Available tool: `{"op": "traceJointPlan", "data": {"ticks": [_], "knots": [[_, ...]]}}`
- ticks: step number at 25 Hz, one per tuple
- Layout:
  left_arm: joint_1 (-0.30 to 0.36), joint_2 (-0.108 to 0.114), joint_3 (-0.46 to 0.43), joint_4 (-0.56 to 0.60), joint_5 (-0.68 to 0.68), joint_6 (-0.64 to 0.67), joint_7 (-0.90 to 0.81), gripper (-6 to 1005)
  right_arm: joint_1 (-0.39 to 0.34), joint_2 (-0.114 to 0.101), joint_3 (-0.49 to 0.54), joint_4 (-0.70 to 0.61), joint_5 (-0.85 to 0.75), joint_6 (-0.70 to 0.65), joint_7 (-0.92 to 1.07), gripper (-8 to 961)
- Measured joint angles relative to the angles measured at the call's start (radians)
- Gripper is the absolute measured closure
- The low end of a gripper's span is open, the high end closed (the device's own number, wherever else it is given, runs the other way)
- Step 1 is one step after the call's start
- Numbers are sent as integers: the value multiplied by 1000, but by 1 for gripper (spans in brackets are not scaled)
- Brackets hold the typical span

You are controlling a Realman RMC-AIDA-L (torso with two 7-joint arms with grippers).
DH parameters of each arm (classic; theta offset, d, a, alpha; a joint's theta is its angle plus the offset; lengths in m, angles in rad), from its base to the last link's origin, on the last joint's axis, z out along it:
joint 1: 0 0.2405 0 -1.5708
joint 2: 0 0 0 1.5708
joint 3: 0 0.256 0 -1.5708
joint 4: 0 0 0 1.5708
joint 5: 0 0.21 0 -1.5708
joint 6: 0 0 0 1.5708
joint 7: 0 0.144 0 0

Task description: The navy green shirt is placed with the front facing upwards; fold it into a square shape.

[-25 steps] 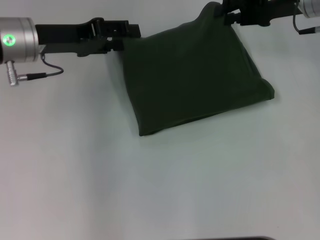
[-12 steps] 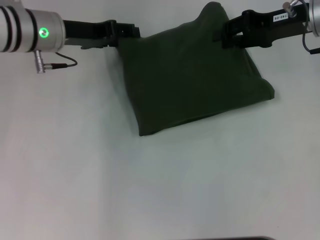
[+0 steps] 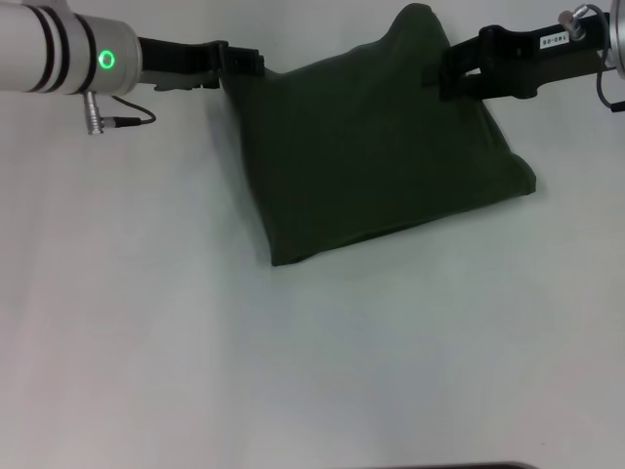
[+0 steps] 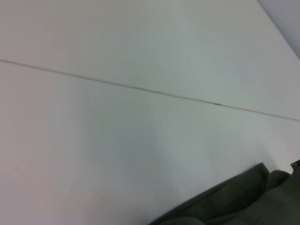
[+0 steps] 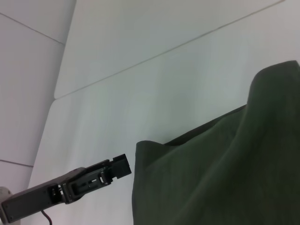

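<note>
On the white table (image 3: 195, 342) we see one navy green shirt (image 3: 376, 161), folded into a rough square with its plain side up, lying toward the far edge. We count two grippers: our left gripper (image 3: 234, 61) sits at its far left corner and our right gripper (image 3: 441, 76) over its far right part. Whether either is clamped or spread we cannot tell.

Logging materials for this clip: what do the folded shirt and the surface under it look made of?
The dark olive-green folded shirt looks like soft matte knit, probably cotton: it drapes and bunches. The white table surface looks smooth and hard, perhaps laminate, with a thin seam line.
</note>
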Motion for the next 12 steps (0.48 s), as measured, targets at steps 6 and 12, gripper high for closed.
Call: {"op": "traceJointPlan", "data": {"ticks": [6,12], "knots": [[-44,-1,8,64,42,-26,-17,257,-6,0,9,-2,0,-1,4,546],[-54,-12,10,68,49,-33,-28,255,-8,0,27,1,0,-2,3,546]]}}
